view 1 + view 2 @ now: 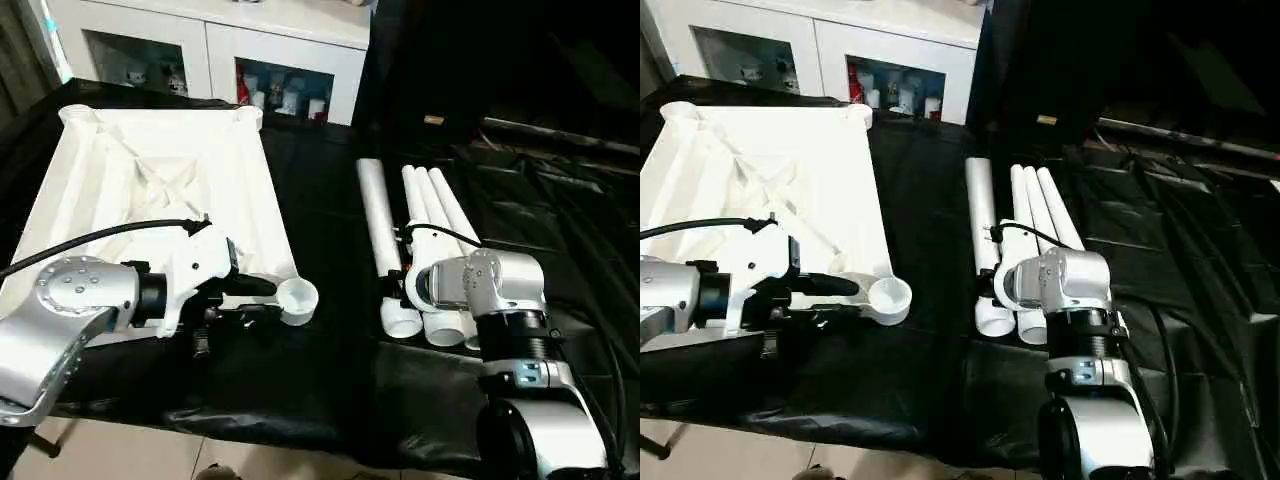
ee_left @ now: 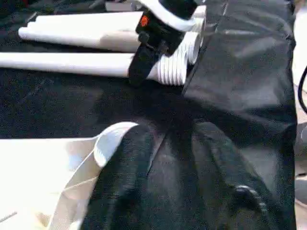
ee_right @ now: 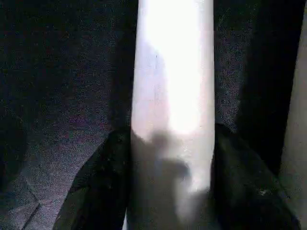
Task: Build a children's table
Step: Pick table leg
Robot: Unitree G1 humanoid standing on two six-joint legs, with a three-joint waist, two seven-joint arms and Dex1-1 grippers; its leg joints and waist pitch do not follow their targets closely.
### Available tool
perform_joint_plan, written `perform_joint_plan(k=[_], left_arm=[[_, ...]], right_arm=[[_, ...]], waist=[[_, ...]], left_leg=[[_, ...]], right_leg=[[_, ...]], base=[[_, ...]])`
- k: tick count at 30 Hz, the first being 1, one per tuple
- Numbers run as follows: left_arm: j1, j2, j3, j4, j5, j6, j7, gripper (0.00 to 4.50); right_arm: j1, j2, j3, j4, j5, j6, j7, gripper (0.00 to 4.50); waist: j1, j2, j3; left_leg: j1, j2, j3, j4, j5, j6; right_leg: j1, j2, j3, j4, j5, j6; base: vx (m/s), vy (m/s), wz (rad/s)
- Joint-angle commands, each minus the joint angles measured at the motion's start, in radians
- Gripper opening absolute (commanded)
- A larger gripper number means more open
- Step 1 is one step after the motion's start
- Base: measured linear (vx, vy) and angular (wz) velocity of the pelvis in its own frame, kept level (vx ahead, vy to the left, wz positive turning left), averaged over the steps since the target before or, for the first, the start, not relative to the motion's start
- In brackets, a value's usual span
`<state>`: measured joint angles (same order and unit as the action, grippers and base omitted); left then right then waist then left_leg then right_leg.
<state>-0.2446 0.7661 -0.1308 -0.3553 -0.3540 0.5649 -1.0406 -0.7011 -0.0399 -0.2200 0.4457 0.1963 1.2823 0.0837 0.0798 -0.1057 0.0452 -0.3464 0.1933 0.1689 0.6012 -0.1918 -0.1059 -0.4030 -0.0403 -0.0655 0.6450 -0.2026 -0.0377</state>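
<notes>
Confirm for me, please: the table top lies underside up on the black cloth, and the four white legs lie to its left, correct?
Not quite: the four white legs lie to the right of the table top, as the left eye view shows. The top does lie underside up on the black cloth.

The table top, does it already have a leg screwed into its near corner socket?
No, the near corner socket of the table top is open and hollow, and the legs lie beside it on the black cloth.

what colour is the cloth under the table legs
Black. The cloth under the white legs shows best in the left eye view.
</notes>
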Motion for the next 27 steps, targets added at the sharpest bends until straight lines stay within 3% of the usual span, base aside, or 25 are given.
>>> perform_joint_plan(k=[1,2,3,4,8,9,11,14,15,16,17,19,21,22,23,24,27], left_arm=[[-0.027,-0.025,-0.005,-0.033,-0.023,0.030,0.030,2.06],[-0.037,-0.032,-0.004,-0.035,-0.022,0.031,0.038,2.32],[-0.043,-0.035,-0.005,-0.035,-0.020,0.029,0.042,2.36],[-0.061,-0.038,-0.007,-0.027,-0.020,0.053,0.052,2.36],[-0.112,-0.096,0.006,0.038,-0.007,0.105,0.132,2.59],[-0.130,-0.141,0.023,0.073,-0.024,0.145,0.175,2.73],[-0.130,-0.159,0.036,0.077,-0.057,0.168,0.177,2.81],[-0.129,-0.183,0.056,0.081,-0.090,0.184,0.185,3.06],[-0.141,-0.262,0.092,0.123,-0.137,0.179,0.228,3.14],[-0.160,-0.308,0.111,0.154,-0.148,0.172,0.265,3.17],[-0.160,-0.308,0.111,0.154,-0.148,0.172,0.265,3.21],[-0.248,-0.421,0.173,0.264,-0.157,0.207,0.395,3.46],[-0.308,-0.469,0.204,0.342,-0.146,0.201,0.463,3.55],[-0.318,-0.476,0.211,0.356,-0.148,0.199,0.469,3.57],[-0.354,-0.503,0.237,0.402,-0.173,0.190,0.484,3.78],[-0.372,-0.518,0.252,0.422,-0.196,0.188,0.488,3.96],[-0.412,-0.577,0.312,0.446,-0.297,0.239,0.503,4.09]], right_arm=[[0.001,-0.004,-0.014,0.043,0.011,0.001,-0.003,1.96],[-0.005,-0.007,-0.018,0.047,0.012,0.001,-0.001,1.93],[-0.008,-0.008,-0.021,0.049,0.012,0.001,0.000,1.93],[-0.013,-0.011,-0.030,0.047,0.018,-0.001,0.005,1.93],[-0.011,-0.018,-0.045,0.014,0.045,-0.020,0.039,1.91],[0.003,-0.025,-0.035,-0.022,0.063,-0.049,0.079,1.91],[0.014,-0.025,-0.035,-0.048,0.078,-0.072,0.104,1.91],[0.031,-0.025,-0.029,-0.079,0.096,-0.105,0.140,1.91],[0.093,-0.032,-0.010,-0.162,0.139,-0.227,0.262,1.91],[0.123,-0.039,-0.006,-0.203,0.159,-0.279,0.322,1.91],[0.123,-0.039,-0.006,-0.203,0.159,-0.279,0.322,1.91],[0.170,-0.067,-0.007,-0.281,0.208,-0.322,0.431,1.91],[0.185,-0.083,-0.028,-0.324,0.263,-0.313,0.501,1.90],[0.188,-0.085,-0.034,-0.332,0.275,-0.314,0.515,1.90],[0.201,-0.093,-0.053,-0.375,0.328,-0.305,0.576,1.90],[0.211,-0.098,-0.060,-0.401,0.357,-0.300,0.610,1.90],[0.239,-0.114,-0.052,-0.454,0.413,-0.303,0.683,1.90]], waist=[[-0.002,0.029,-0.048],[0.000,0.030,-0.047],[0.000,0.029,-0.047],[0.001,0.034,-0.047],[0.003,0.030,-0.049],[0.006,0.029,-0.051],[0.008,0.026,-0.055],[0.009,0.027,-0.056],[0.010,0.024,-0.056],[0.017,0.024,-0.056],[0.021,0.023,-0.058],[0.020,0.017,-0.056],[0.032,0.019,-0.057],[0.031,0.012,-0.054],[0.033,0.006,-0.052],[0.035,0.008,-0.054],[0.036,0.002,-0.057]], left_leg=[[0.007,0.031,-0.009,-0.077,-0.181,-0.089],[0.008,0.031,-0.009,-0.076,-0.185,-0.089],[0.008,0.030,-0.009,-0.077,-0.189,-0.088],[0.008,0.029,-0.011,-0.077,-0.193,-0.088],[0.007,0.029,-0.010,-0.074,-0.185,-0.089],[0.008,0.029,-0.008,-0.073,-0.177,-0.081],[-0.002,0.029,-0.009,-0.072,-0.131,-0.070],[-0.001,0.031,-0.009,-0.071,-0.096,-0.062],[-0.005,0.028,-0.006,-0.070,-0.095,-0.056],[-0.006,0.032,-0.005,-0.066,-0.105,-0.042],[0.000,0.033,-0.005,-0.066,-0.092,-0.028],[-0.004,0.032,-0.005,-0.068,-0.089,-0.014],[0.009,0.032,-0.004,-0.064,-0.119,-0.003],[-0.005,0.030,-0.009,-0.068,-0.108,0.000],[-0.003,0.032,-0.009,-0.068,-0.114,0.001],[-0.002,0.030,-0.007,-0.065,-0.107,0.006],[-0.008,0.031,-0.007,-0.063,-0.075,0.018]], right_leg=[[0.043,-0.089,0.062,-0.086,-0.278,-0.053],[0.042,-0.088,0.062,-0.087,-0.283,-0.054],[0.042,-0.088,0.062,-0.088,-0.288,-0.053],[0.042,-0.088,0.061,-0.088,-0.296,-0.051],[0.045,-0.084,0.060,-0.087,-0.282,-0.045],[0.044,-0.086,0.061,-0.088,-0.266,-0.048],[0.054,-0.089,0.061,-0.081,-0.220,-0.058],[0.054,-0.086,0.060,-0.075,-0.139,-0.082],[0.057,-0.086,0.060,-0.076,-0.126,-0.087],[0.060,-0.093,0.062,-0.080,-0.119,-0.090],[0.058,-0.090,0.061,-0.078,-0.100,-0.097],[0.061,-0.086,0.059,-0.080,-0.098,-0.100],[0.055,-0.088,0.060,-0.087,-0.136,-0.097],[0.066,-0.091,0.059,-0.088,-0.161,-0.084],[0.062,-0.093,0.057,-0.095,-0.218,-0.063],[0.062,-0.094,0.058,-0.096,-0.233,-0.059],[0.066,-0.094,0.057,-0.091,-0.192,-0.075]], base=[[0.000,0.000,0.00],[0.000,0.000,0.00],[0.000,0.000,0.00],[0.000,0.000,0.00],[0.000,0.000,0.00],[0.000,0.000,0.00],[0.000,0.000,0.00],[0.000,0.000,0.00],[0.000,0.000,0.00],[0.000,0.000,0.00],[0.000,0.000,0.00],[0.000,0.000,0.00],[0.000,0.000,0.00],[0.000,0.000,0.00],[0.000,0.000,0.00],[0.000,0.000,0.00],[0.000,0.000,0.00]])
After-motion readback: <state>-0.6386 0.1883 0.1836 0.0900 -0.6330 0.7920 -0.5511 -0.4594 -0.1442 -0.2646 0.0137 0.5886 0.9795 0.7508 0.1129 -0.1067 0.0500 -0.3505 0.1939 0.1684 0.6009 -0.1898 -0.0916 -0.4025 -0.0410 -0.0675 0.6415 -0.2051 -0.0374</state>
